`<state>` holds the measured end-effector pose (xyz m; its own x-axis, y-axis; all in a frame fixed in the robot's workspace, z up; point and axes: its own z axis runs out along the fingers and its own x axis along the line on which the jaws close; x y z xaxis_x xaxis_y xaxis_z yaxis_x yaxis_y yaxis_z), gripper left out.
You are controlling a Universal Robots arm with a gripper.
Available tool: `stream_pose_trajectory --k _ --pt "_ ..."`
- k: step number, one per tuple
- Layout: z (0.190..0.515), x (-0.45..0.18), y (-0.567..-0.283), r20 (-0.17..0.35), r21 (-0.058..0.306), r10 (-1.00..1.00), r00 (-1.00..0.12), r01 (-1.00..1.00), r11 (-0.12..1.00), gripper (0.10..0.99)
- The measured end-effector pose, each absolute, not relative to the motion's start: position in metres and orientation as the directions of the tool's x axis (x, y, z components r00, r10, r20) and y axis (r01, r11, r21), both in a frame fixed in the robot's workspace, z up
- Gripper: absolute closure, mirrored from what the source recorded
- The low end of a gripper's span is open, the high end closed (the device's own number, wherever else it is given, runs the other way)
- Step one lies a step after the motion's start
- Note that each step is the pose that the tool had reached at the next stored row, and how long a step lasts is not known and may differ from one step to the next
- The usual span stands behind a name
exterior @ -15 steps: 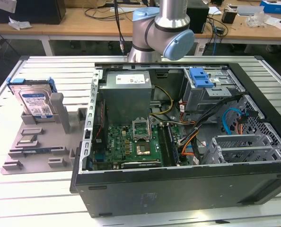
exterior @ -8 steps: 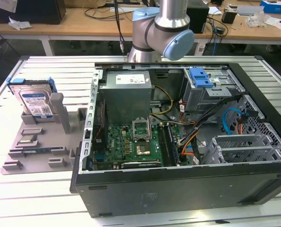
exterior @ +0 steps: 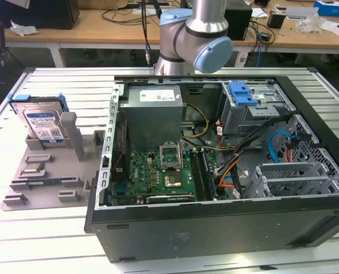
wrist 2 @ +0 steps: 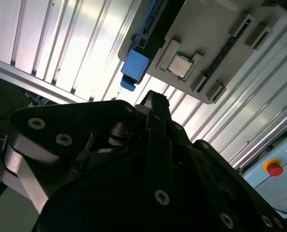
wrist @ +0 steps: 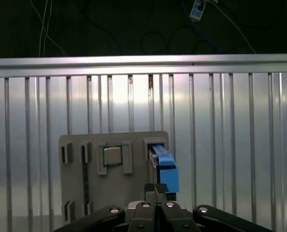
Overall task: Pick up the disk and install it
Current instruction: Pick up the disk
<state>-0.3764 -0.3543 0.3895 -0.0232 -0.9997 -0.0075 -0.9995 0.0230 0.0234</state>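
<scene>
**A:** Where is the disk (exterior: 44,121) sitting?

**B:** It is standing on edge in a slot of the grey holder (exterior: 41,191). That is on the ribbed metal counter (exterior: 61,85), to the exterior view's left of the open computer case (exterior: 215,228). Its label is facing outward and the blue frame is wrapping its edges. I think it is being propped upright so that its upper edge is open to a grab from above.

**A:** And the gripper?

**B:** In the first wrist view the gripper (wrist: 155,187) is hanging above the holder and looking down on the disk's blue edge, apart from it. The jaws are drawn together with nothing between them.

**A:** So nothing is being carried?

**B:** Nothing. The disk is not yet lifted. In the exterior view the arm (exterior: 195,34) is hanging at the far left edge.

**A:** Is the holder keeping anything else?

**B:** A square chip (wrist: 112,155) is lying flat in a pocket just beside the disk's slot. The holder seems to be giving each part its own fixed seat, so nothing is sliding about on the ribs.

**A:** And inside the case?

**B:** The metal drive cage (exterior: 255,117) is sitting in the far corner toward the exterior view's right, with a blue latch (exterior: 242,93) on top. It is well apart from the disk, so I judge the installing is not yet begun.
</scene>
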Motion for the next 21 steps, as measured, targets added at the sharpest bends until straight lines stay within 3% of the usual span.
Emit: stream_pose_trajectory --k 21 --pt "0.358 -0.361 -0.345 0.006 0.023 -1.0 -0.015 -1.0 0.015 0.98"
